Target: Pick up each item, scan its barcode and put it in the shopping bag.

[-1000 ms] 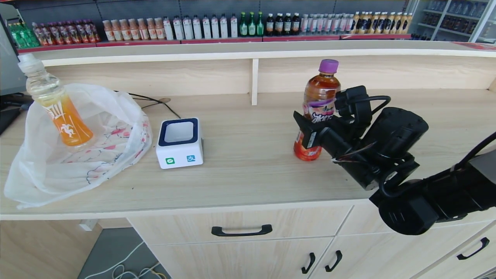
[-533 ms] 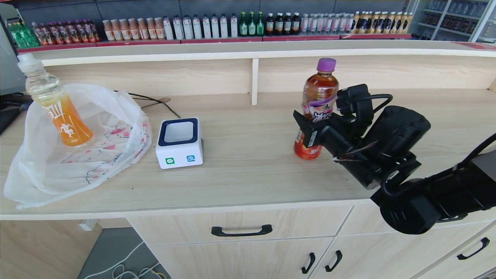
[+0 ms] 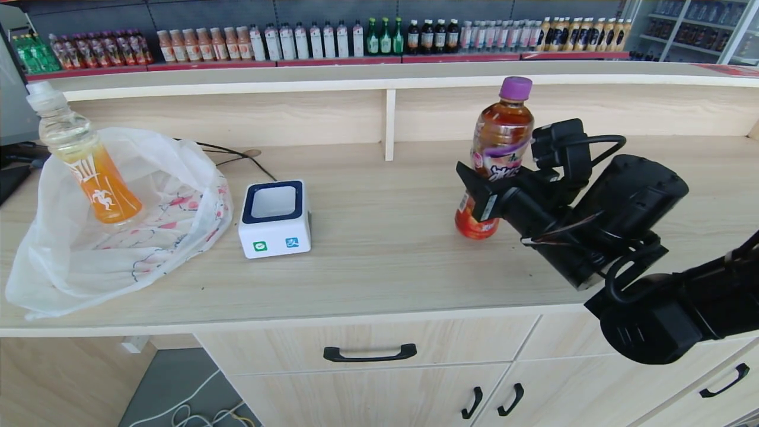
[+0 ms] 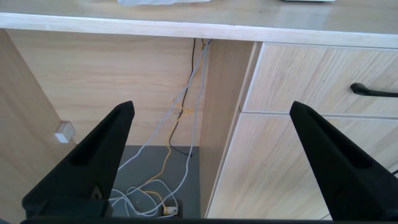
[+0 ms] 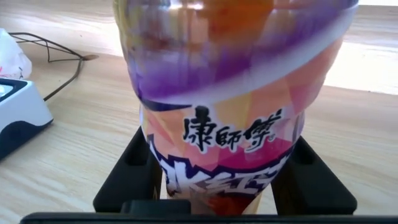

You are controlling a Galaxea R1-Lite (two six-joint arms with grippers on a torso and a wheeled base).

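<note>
Up and a little toward the right of the frame has gone the right gripper over the last second, taking the tea bottle with it. The bottle's base now looks just clear of the bench, and its purple cap leans slightly right.

Nearest, below the bench's front edge, the left gripper hangs before the drawers with its jaws spread wide and nothing between them.

On the bench, at the lower left of the frame, the bag lies open and slumped. An orange bottle stands tilted inside it, so I judge one item to be bagged already. Just right of the bag sits the scanner, window up, with nothing over it.

Right of centre, the right jaws are closed on the tea bottle's lower label, one on each side, and the bottle is well apart from the scanner.

At the far top of the frame runs a shelf of drinks, no part of this job.

My reading is that the second item's pick-up is done. Left to do are the carry leftward, showing its barcode to the scanner, and the drop into the bag.
</note>
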